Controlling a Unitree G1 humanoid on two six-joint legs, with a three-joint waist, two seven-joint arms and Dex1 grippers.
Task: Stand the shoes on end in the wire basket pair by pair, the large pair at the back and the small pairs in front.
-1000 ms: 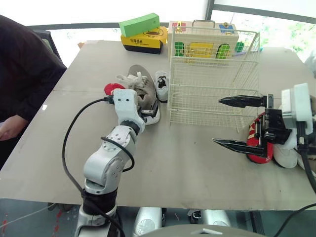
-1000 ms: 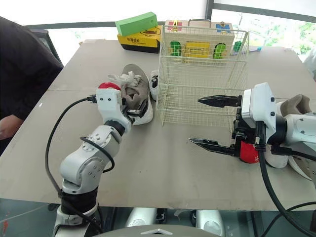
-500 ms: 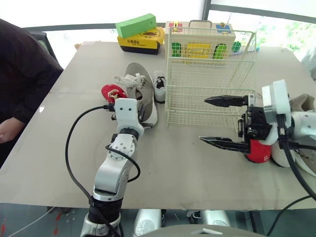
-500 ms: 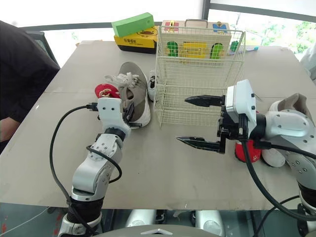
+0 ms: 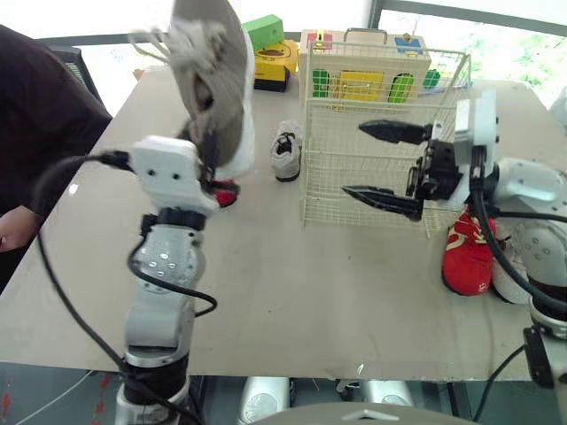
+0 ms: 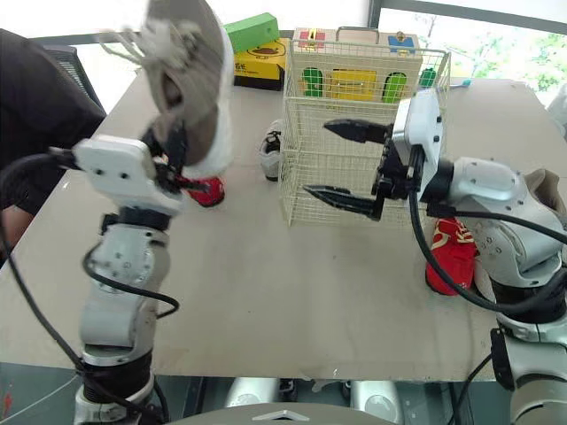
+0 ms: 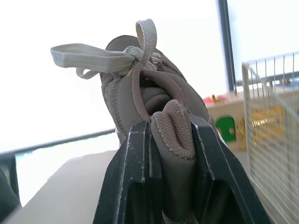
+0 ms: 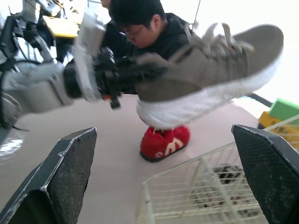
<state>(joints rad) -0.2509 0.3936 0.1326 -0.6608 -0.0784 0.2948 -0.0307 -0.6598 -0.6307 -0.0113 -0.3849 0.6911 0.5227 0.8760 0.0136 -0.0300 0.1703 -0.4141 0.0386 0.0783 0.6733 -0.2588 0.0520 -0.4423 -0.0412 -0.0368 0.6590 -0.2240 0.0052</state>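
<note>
My left gripper (image 7: 170, 126) is shut on the collar of a large grey sneaker (image 5: 211, 80) and holds it high over the table's left side, toe up. Below it on the table lies a small red shoe (image 5: 226, 192). A small white shoe (image 5: 286, 150) lies beside the wire basket (image 5: 323, 190). My right gripper (image 5: 353, 159) stands open in front of the basket's near wall, nothing between its fingers. A second red shoe (image 5: 467, 252) and a large pale shoe (image 5: 509, 274) lie to the right of the basket.
A colourful toy case (image 5: 363, 66) stands right behind the basket. A yellow box (image 5: 275, 57) with a green block (image 5: 264, 29) sits at the back. A person in dark clothes (image 5: 35, 133) is at the table's left edge.
My left gripper has closed on the grey sneaker and raised it from the table. My right gripper, still open, has moved left to the basket's front.
</note>
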